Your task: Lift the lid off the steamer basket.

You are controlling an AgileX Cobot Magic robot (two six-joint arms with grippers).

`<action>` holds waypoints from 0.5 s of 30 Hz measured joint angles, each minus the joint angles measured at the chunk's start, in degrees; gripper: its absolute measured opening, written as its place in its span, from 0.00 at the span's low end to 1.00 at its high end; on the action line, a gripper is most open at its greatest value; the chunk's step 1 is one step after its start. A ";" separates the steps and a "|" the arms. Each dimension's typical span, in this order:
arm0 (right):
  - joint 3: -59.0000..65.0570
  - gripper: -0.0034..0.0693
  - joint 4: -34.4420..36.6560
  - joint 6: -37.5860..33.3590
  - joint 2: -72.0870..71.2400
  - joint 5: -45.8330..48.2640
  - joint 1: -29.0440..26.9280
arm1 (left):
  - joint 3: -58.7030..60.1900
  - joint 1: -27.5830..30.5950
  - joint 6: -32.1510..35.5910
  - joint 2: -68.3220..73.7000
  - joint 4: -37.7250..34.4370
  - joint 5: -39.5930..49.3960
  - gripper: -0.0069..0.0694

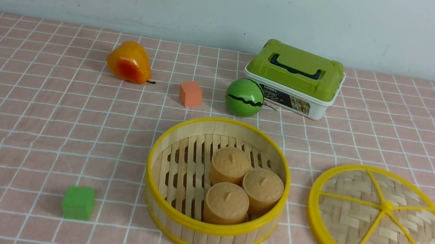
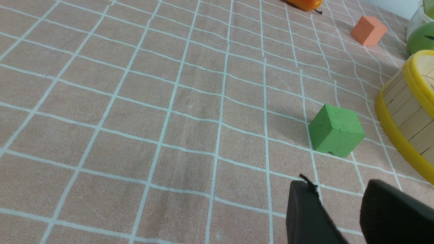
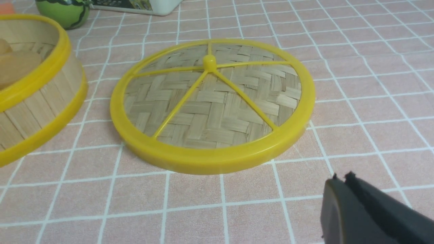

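The steamer basket stands uncovered at the front middle of the table, with three tan cakes inside. The lid lies flat on the cloth to the basket's right, apart from it; it also shows in the right wrist view. Neither arm shows in the front view. My right gripper is shut and empty, low over the cloth a little short of the lid's near rim. My left gripper is open and empty, just short of a green cube, with the basket's wall at the side.
An orange pear, an orange cube and a green melon ball lie behind the basket. A white box with a green lid stands at the back right. The green cube sits left of the basket.
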 joint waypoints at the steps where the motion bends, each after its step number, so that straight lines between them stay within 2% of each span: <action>1: 0.00 0.01 0.00 0.00 0.00 0.00 0.07 | 0.00 0.00 0.00 0.00 0.00 0.00 0.40; 15: 0.00 0.03 0.18 0.00 0.00 0.00 0.37 | 0.00 0.00 0.00 0.00 0.00 0.00 0.40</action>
